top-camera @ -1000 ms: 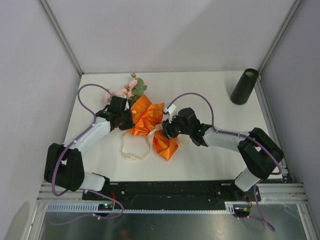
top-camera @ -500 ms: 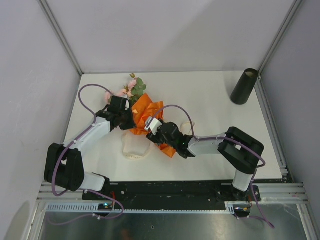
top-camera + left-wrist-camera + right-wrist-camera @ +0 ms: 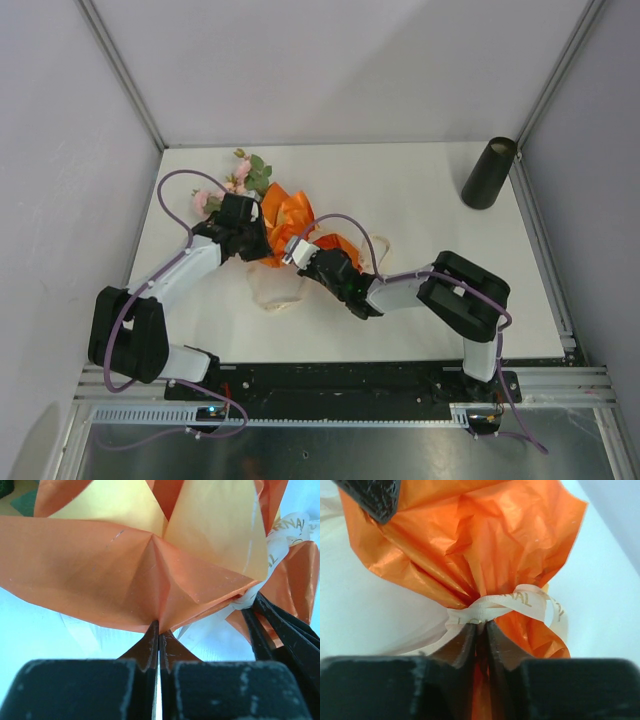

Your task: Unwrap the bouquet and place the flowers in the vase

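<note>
The bouquet lies at the table's left middle, its pink flowers (image 3: 238, 178) pointing to the far left and its orange paper (image 3: 285, 215) still gathered. My left gripper (image 3: 247, 237) is shut on a fold of that paper (image 3: 125, 565), with its jaws pressed together at the fold (image 3: 159, 626). My right gripper (image 3: 303, 256) has its jaws nearly together on the bouquet's tied neck (image 3: 481, 626), just below the cream ribbon (image 3: 520, 600). Orange paper shows between those jaws. The black vase (image 3: 489, 172) stands upright at the far right corner, away from both arms.
A pale loop of ribbon or tissue (image 3: 270, 292) lies on the table in front of the bouquet. Another cream loop (image 3: 378, 247) trails to the right of it. The side walls stand close to the table edges (image 3: 150, 190).
My right gripper moved left onto the bouquet's neck and closed there. The bouquet's flowers shifted slightly toward the far left, and the paper's loose lower end is now bunched.
</note>
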Robot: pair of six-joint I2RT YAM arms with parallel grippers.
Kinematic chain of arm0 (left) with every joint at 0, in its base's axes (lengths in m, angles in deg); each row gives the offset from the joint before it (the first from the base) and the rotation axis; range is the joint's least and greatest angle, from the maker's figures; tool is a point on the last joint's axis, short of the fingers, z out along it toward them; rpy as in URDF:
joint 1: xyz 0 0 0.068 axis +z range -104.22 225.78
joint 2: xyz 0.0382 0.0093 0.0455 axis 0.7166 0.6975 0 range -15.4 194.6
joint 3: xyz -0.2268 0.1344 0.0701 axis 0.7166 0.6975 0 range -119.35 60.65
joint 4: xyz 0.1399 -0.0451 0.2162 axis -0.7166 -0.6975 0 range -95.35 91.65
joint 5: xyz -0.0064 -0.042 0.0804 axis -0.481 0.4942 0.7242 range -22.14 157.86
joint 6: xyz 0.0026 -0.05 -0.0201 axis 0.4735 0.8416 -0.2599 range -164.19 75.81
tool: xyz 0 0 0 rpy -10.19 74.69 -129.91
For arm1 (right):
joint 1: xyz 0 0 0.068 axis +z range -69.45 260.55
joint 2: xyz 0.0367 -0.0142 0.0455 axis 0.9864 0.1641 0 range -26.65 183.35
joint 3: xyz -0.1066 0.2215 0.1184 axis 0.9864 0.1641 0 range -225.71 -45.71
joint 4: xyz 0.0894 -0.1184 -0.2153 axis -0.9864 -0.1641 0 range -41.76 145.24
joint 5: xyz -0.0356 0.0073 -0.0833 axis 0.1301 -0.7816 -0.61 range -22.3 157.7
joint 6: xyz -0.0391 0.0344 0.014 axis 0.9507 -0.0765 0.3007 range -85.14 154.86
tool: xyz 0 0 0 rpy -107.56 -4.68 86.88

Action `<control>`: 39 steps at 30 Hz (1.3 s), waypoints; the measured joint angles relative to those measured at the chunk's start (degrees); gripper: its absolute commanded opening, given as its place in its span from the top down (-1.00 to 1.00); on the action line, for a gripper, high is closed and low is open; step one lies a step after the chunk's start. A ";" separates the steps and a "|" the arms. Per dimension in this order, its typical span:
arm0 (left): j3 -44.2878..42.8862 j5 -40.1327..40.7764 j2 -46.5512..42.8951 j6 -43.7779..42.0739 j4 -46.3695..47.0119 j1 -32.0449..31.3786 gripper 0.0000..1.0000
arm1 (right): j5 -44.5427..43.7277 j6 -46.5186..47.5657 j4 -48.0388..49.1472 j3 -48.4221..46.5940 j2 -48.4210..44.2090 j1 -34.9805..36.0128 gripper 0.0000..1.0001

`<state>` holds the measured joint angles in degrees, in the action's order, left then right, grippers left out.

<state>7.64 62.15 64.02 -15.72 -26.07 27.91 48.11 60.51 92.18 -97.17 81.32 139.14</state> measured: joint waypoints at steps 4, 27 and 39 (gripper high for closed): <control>0.96 0.13 -0.24 0.00 0.15 0.00 1.00 | -1.16 0.15 1.09 -0.22 -0.07 0.57 0.99; 1.60 -1.73 -2.43 1.53 1.77 -0.39 1.00 | 3.56 -25.66 -17.00 -0.70 -15.28 -3.23 0.88; 3.21 0.00 -2.49 1.40 0.00 -0.04 1.00 | 2.93 -30.14 -19.58 -0.74 -14.14 -4.55 0.96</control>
<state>10.85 62.15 61.53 -14.32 -26.07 27.86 51.03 30.37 72.60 -97.92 67.18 134.59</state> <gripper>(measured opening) 0.005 0.091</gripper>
